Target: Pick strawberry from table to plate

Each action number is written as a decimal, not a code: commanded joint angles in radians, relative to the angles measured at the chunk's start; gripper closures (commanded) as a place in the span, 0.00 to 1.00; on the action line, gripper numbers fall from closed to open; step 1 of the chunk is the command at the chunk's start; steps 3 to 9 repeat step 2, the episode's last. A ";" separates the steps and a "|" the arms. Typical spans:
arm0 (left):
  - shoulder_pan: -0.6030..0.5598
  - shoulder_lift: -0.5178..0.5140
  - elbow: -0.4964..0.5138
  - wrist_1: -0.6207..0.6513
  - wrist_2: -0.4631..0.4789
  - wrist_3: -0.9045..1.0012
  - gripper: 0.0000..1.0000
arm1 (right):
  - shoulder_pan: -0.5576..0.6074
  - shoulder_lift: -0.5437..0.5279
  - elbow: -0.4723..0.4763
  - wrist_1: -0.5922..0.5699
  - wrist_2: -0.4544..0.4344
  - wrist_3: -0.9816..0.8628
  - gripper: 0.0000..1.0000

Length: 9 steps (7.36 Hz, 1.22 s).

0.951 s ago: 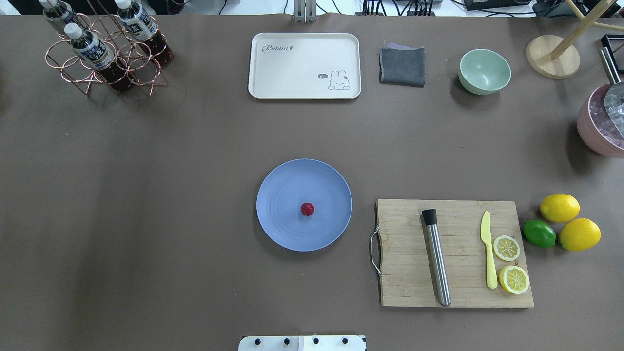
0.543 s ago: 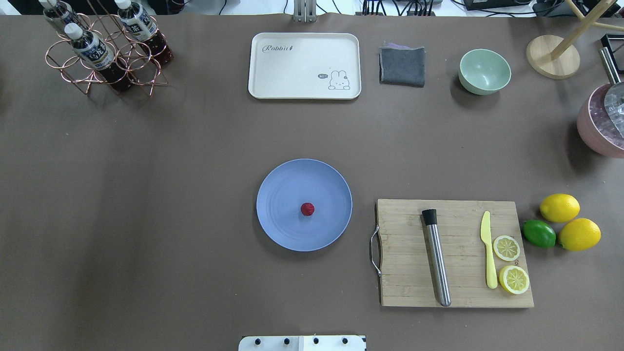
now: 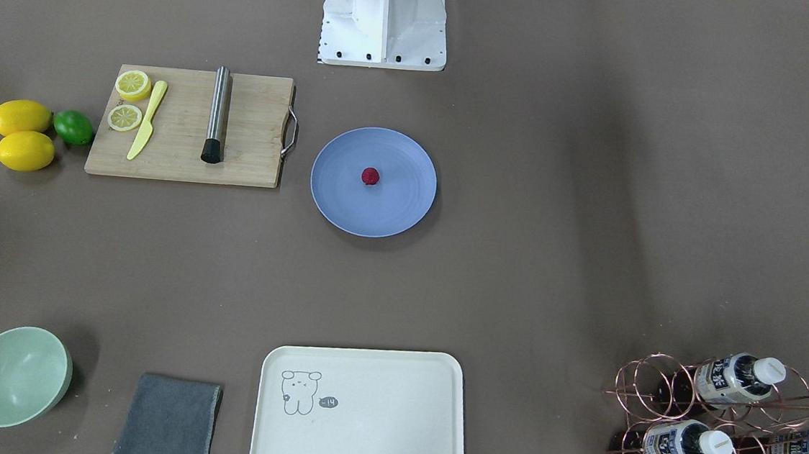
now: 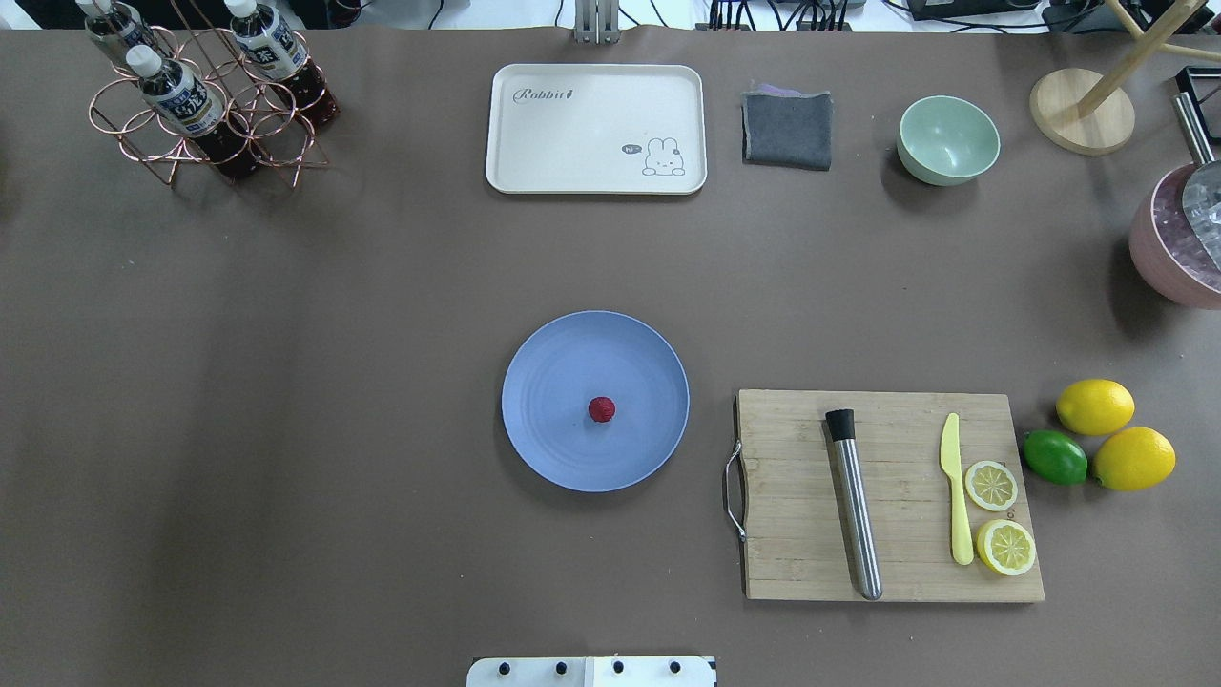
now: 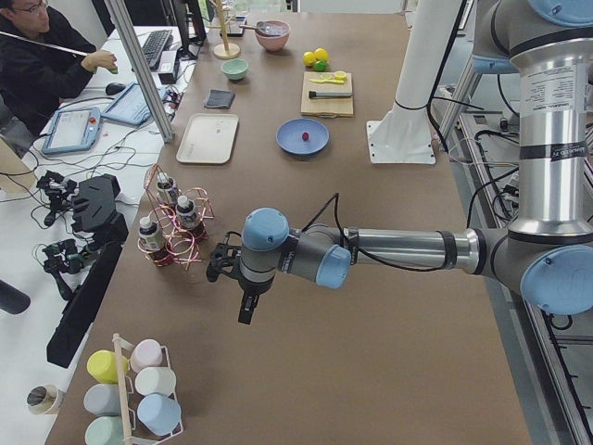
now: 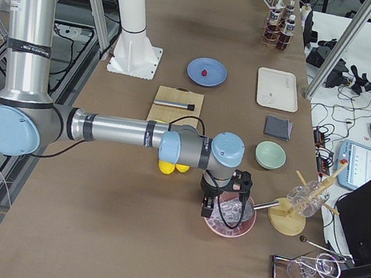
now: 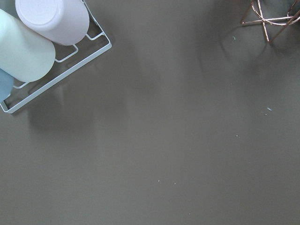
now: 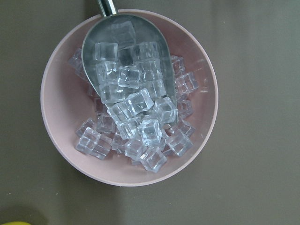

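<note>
The small dark-red strawberry lies near the middle of the round blue plate on the brown table. Nothing touches it. Neither gripper shows in the overhead or front view. In the exterior left view my left gripper hangs over bare table near the copper bottle rack, far from the plate. Over the pink ice bowl at the table's other end, the exterior right view shows my right gripper. I cannot tell whether either gripper is open or shut.
A cutting board with a steel muddler, a yellow knife and lemon halves lies right of the plate, with lemons and a lime beyond. A cream tray, grey cloth, mint bowl and cup rack stand around the edges. A person sits beside the table.
</note>
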<state>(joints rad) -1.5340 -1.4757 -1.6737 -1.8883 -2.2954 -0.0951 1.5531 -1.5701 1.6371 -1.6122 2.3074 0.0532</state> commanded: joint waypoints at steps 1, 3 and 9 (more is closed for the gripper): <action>0.000 -0.002 0.000 0.000 -0.001 0.000 0.02 | 0.001 0.001 0.000 0.002 0.000 0.005 0.00; 0.000 -0.005 0.000 0.000 -0.001 0.000 0.02 | 0.001 -0.002 0.001 0.002 0.000 0.005 0.00; 0.000 -0.005 0.000 0.000 -0.001 0.000 0.02 | 0.001 -0.002 0.001 0.002 0.000 0.005 0.00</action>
